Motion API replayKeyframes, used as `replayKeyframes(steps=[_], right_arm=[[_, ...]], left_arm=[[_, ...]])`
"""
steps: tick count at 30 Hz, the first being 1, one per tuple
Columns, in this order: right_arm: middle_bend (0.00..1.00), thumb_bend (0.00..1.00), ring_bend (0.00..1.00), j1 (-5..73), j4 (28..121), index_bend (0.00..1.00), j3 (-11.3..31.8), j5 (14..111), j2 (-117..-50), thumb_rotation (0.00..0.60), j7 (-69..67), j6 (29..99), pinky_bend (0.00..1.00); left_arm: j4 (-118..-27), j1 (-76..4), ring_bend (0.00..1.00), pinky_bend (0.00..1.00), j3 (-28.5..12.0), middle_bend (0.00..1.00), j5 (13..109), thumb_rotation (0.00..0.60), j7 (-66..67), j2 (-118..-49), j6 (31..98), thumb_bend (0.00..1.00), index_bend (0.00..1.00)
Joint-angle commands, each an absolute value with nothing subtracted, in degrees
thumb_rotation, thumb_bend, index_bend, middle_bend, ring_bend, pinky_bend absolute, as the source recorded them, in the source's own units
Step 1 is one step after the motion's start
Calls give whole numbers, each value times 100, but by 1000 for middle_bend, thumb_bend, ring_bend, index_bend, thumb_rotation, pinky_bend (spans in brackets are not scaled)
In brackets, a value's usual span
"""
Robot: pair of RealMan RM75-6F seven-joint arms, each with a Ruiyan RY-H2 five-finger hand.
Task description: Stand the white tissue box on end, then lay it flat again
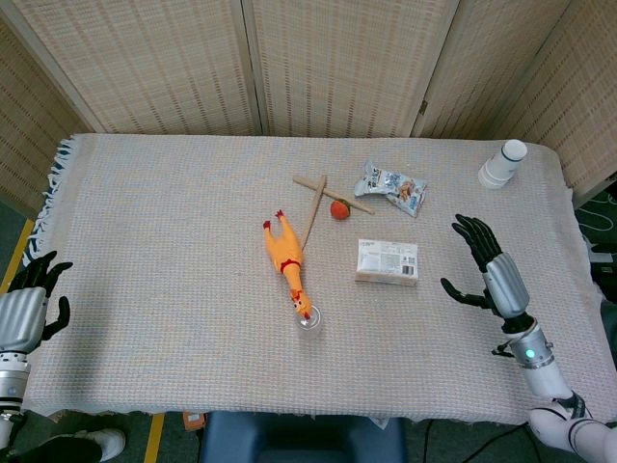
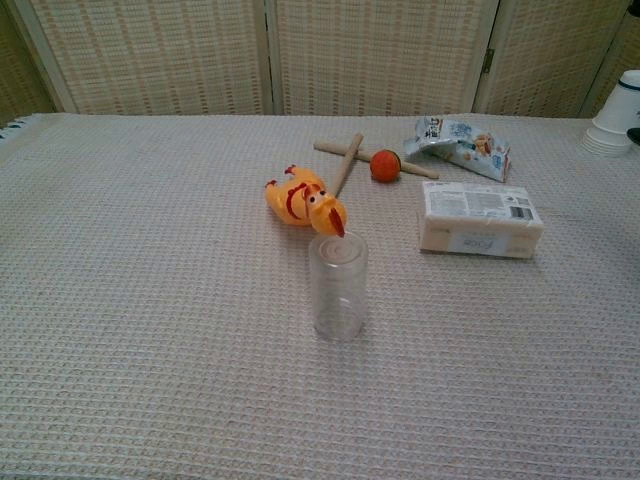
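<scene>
The white tissue box (image 1: 388, 261) (image 2: 478, 219) lies flat on the woven tablecloth, right of centre, with nothing touching it. My right hand (image 1: 490, 270) hovers to the box's right, well apart from it, fingers spread and empty. In the chest view only a dark fingertip shows at the right edge. My left hand (image 1: 27, 307) hangs off the table's left edge, fingers apart, holding nothing.
A yellow rubber chicken (image 1: 285, 256) (image 2: 303, 201) lies mid-table with a clear plastic cup (image 1: 308, 323) (image 2: 338, 287) at its head. Behind are crossed wooden sticks (image 1: 314, 199), an orange ball (image 1: 339, 208) (image 2: 385, 165), a snack packet (image 1: 390, 187) (image 2: 459, 142) and stacked paper cups (image 1: 503, 163) (image 2: 613, 113).
</scene>
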State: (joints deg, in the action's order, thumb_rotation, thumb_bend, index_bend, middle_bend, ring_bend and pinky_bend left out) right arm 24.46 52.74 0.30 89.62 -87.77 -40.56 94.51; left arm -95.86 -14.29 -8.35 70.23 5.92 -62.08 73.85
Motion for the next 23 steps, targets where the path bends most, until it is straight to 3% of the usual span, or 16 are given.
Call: replayKeyframes(steps=[1,6,10,18,23], right_arm=[[0,292,0,1259,9546,0,-544,8600,-5966,600,170,9593,0],[0,293,0,915,9716,0,-593,8118,-5402,600,383,9418,0],[0,293,0,707,8914,0,-250,7800,-5749,600,-80,9578,0],[1,295,0,722,8206,30,-40,7346,-5842,600,-943,8549,0],[3,297,0,706,8076,40,85,7405,-5856,600,-1126,8404,0]], left_arm=[[-9613,-1436,0,139,-821,0,7052,600,628,-6214,7399,627,171],[-9598,-1427,0,138,-825,0,7052,600,673,-6230,7452,627,171],[-9555,-1439,0,139,-846,0,6998,600,696,-6267,7449,627,170],[-9499,-1474,0,138,-848,0,6937,600,791,-6338,7409,626,171],[-9464,-1499,0,138,-839,0,6889,600,848,-6371,7356,627,171]])
